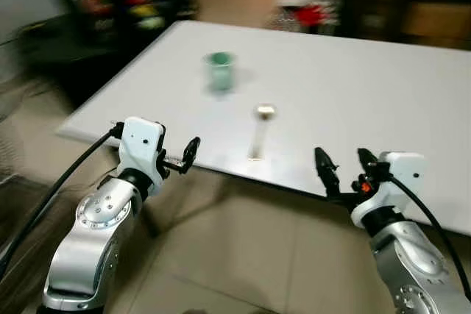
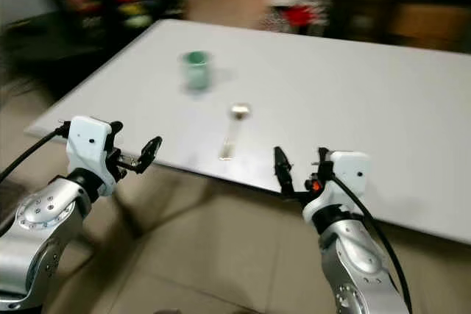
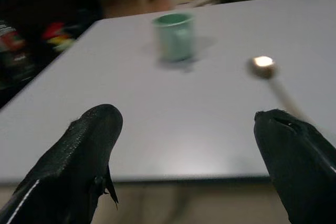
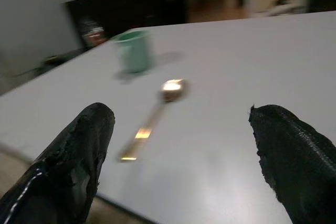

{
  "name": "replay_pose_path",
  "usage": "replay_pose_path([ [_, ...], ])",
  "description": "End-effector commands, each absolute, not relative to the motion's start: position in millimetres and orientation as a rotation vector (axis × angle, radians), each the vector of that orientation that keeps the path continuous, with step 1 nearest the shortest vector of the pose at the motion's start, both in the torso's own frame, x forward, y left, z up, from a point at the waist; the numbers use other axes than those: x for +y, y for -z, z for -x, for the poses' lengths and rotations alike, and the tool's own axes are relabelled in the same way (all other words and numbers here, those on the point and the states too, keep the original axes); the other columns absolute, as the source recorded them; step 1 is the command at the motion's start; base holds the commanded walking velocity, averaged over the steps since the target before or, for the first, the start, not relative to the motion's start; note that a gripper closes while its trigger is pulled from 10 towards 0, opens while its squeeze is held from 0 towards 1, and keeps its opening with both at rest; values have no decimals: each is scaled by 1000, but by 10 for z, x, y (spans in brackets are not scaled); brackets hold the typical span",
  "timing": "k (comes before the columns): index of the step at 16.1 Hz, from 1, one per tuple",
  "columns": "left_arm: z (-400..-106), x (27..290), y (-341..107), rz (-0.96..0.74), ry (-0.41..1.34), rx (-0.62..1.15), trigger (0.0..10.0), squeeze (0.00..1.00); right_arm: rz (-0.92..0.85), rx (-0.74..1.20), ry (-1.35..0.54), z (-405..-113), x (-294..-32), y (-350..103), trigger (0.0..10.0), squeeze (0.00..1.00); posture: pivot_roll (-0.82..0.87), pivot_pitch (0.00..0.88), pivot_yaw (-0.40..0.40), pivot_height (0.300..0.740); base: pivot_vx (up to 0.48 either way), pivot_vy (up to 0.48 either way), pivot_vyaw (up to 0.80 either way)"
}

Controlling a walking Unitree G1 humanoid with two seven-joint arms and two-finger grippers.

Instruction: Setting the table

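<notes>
A green cup (image 1: 219, 70) stands upright on the white table (image 1: 353, 93), towards its left side. A metal spoon (image 1: 260, 130) lies a little nearer to me, its bowl pointing away. My left gripper (image 1: 188, 158) hovers at the table's near edge, left of the spoon, open and holding nothing. My right gripper (image 1: 346, 169) is held at the near edge to the right of the spoon, also open and bare. From the left wrist I see the cup (image 3: 175, 36) and spoon (image 3: 265, 69) ahead; the right wrist sees the spoon (image 4: 152, 119) and cup (image 4: 133, 50) too.
Tiled floor (image 1: 235, 255) lies between me and the table. Dark shelves with coloured items (image 1: 125, 5) stand behind the table at the left, and dark furniture (image 1: 405, 5) at the back right. The picture is blurred.
</notes>
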State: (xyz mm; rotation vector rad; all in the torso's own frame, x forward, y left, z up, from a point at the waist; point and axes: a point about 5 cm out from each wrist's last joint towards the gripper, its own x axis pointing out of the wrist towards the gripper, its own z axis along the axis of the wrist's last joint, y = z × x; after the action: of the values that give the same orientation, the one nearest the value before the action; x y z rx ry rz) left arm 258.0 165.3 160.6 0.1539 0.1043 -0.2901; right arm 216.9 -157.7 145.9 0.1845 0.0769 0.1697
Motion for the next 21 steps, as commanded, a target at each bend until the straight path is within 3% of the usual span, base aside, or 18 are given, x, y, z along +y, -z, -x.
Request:
replay_pose_path([
  [1,-2590,1696,-1612,-170,265,107,10000,0,-209,78,-205,-2181,-1513,-1467,10000,1000,42,0,43,740,0,0,800],
  [13,-2614,1689,-1595,-184,256,112,10000,0,-231,100,-280,-2215,-1436,-1481,10000,1000,51,0,29,740,0,0,800],
  [21,-2580,1706,-1540,-176,246,152,10000,0,-160,56,-214,-2228,-1483,-1464,10000,1000,47,0,39,740,0,0,790],
])
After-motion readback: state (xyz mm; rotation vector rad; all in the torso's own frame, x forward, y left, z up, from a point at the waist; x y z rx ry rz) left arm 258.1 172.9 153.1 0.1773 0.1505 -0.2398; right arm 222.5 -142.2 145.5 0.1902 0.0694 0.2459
